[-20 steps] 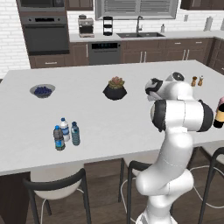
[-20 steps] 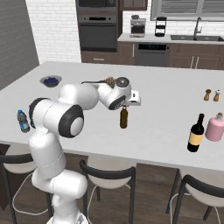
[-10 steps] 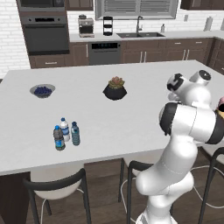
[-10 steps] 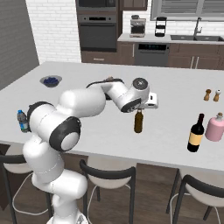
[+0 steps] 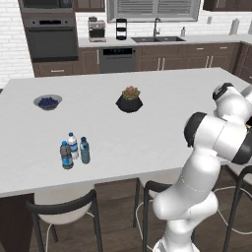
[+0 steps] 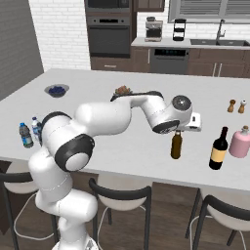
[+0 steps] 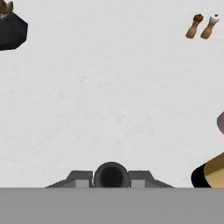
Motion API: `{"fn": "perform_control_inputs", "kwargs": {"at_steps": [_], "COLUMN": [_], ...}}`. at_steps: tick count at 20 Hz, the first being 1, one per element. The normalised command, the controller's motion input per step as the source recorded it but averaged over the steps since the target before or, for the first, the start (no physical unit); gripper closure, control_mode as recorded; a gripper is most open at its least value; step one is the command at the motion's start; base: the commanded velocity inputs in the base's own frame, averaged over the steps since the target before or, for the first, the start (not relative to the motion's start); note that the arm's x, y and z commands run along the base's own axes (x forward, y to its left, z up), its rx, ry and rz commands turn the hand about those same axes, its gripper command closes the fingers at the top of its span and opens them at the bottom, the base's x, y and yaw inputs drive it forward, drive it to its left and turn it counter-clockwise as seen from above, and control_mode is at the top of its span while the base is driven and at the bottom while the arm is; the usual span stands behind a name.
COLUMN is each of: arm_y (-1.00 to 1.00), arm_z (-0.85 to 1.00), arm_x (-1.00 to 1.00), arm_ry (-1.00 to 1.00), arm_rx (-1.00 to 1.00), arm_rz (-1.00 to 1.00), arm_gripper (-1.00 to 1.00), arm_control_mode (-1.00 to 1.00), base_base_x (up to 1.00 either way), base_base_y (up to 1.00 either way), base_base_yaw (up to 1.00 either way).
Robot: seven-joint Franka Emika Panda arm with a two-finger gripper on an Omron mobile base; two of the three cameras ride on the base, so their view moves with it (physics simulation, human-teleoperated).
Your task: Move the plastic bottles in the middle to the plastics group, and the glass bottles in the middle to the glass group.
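Note:
My gripper (image 6: 177, 133) is shut on the neck of a plain amber-brown glass bottle (image 6: 176, 145), which hangs upright low over the white counter. In the hand view the bottle's dark top (image 7: 111, 175) sits between my fingertips. To its right stand the labelled brown bottle (image 6: 218, 149) (image 7: 210, 173) and the pale pink glass vessel (image 6: 240, 141) (image 7: 221, 122). Far left, the light-blue water bottle (image 5: 84, 150) stands with the clear white-labelled bottle (image 5: 73, 145) and the dark blue-labelled bottle (image 5: 65, 155).
Salt and pepper shakers (image 6: 237, 106) (image 7: 201, 26) stand behind the pink vessel. A potted plant (image 5: 129, 100) in a dark pot sits mid-counter and a bowl of blueberries (image 5: 47, 102) at the far left. Stools line the counter's near edge.
My gripper has carried the plain brown bottle to the right across the counter, closer to the labelled bottle and the pink vessel. The arm has stretched out to the right.

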Motion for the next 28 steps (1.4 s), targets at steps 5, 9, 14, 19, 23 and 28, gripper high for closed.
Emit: {"fn": "perform_control_inputs", "kwargs": {"at_steps": [5, 9, 14, 19, 23, 28], "arm_y": [-0.48, -0.33, -0.30, -0.21, -0.04, -0.14], "arm_z": [-0.09, -0.04, -0.12, -0.28, -0.28, -0.19], "arm_x": [-0.09, 0.00, -0.03, 0.00, 0.08, 0.06], "arm_ry": [0.00, 0.00, 0.00, 0.00, 0.00, -0.05], "arm_rx": [-0.01, 0.00, 0.00, -0.01, -0.01, 0.00], "arm_rz": [-0.19, -0.16, -0.12, -0.08, -0.04, 0.00], "arm_gripper": [1.00, 1.00, 1.00, 1.00, 1.00, 1.00], "arm_control_mode": [-1.00, -1.00, -1.00, -1.00, -1.00, -1.00], "base_base_x": [0.00, 0.00, 0.00, 0.00, 0.00, 0.00], "base_base_y": [0.00, 0.00, 0.00, 0.00, 0.00, 0.00], "base_base_yaw": [0.00, 0.00, 0.00, 0.00, 0.00, 0.00]}}
